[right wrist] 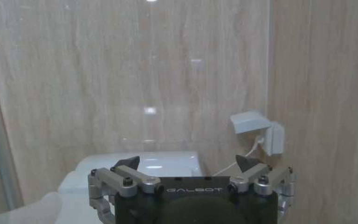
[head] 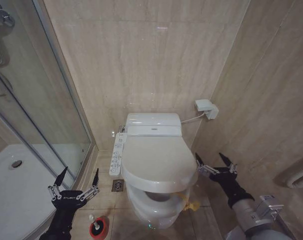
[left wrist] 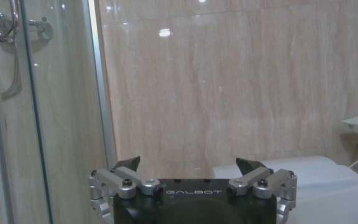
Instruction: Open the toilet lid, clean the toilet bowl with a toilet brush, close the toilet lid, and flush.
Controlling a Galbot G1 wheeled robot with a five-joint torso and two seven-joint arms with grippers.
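Observation:
The white toilet lid (head: 159, 162) lies over the toilet, its front edge a little above the seat. Under that edge I see the front of the seat ring and the toilet bowl (head: 154, 210), with a yellow tag (head: 190, 204) hanging at the right. The toilet brush (head: 98, 227) stands on the floor left of the bowl, in its red base with a short white handle. My left gripper (head: 79, 176) (left wrist: 190, 164) hovers open just above and left of the brush. My right gripper (head: 210, 160) (right wrist: 188, 163) is open beside the lid's right edge, holding nothing.
A white button panel (head: 116, 155) runs along the toilet's left side, with a floor drain (head: 117, 185) below it. The glass shower wall (head: 36, 100) and white shower tray (head: 16, 185) close off the left. A wall socket (head: 206, 108) (right wrist: 257, 128) sits right of the tank (head: 153, 124).

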